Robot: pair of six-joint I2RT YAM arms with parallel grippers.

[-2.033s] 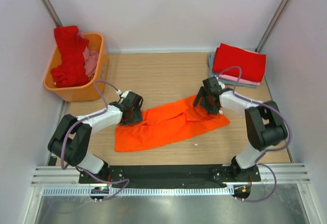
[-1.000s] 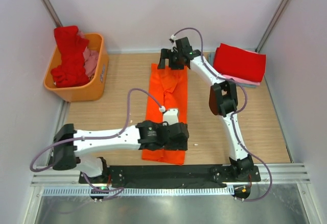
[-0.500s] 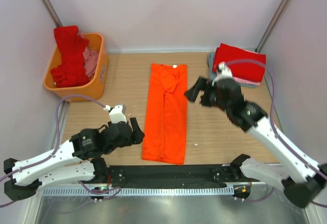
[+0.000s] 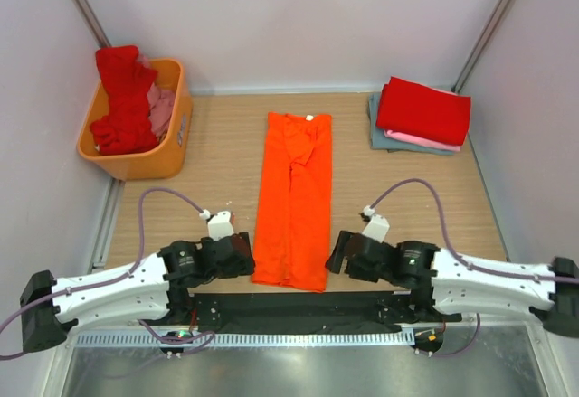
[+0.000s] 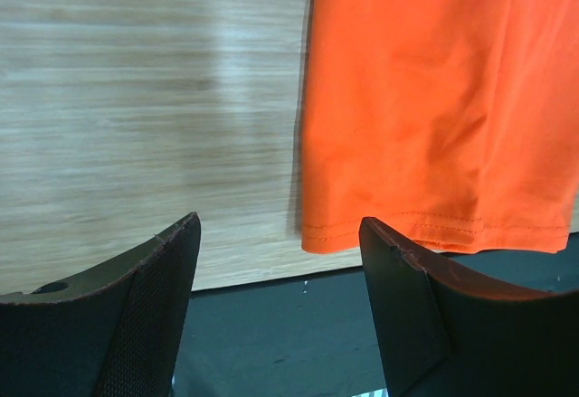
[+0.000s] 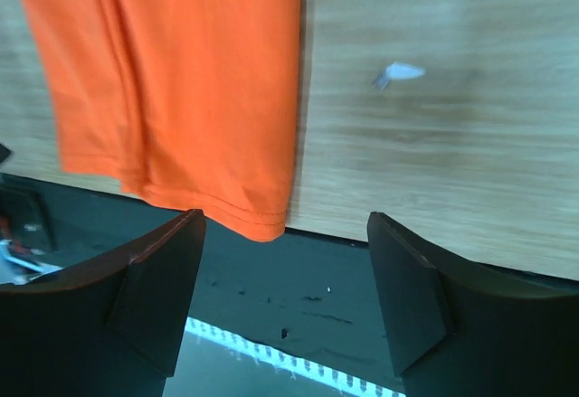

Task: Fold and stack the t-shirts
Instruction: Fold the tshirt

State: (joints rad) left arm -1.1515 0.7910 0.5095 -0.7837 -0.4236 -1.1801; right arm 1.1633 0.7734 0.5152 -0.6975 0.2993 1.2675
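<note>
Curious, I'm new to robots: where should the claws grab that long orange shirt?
Probably by the near hem corners, left claw and right claw each from its own side: the orange shirt lies flat, a long strip, hem overhanging the table.

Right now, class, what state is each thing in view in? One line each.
Orange t-shirt: folded into a long strip, flat on the table.
Red t-shirt: folded, top of the stack.
Basket: holding crumpled shirts.
Left gripper: open, empty.
Right gripper: open, empty.
</note>
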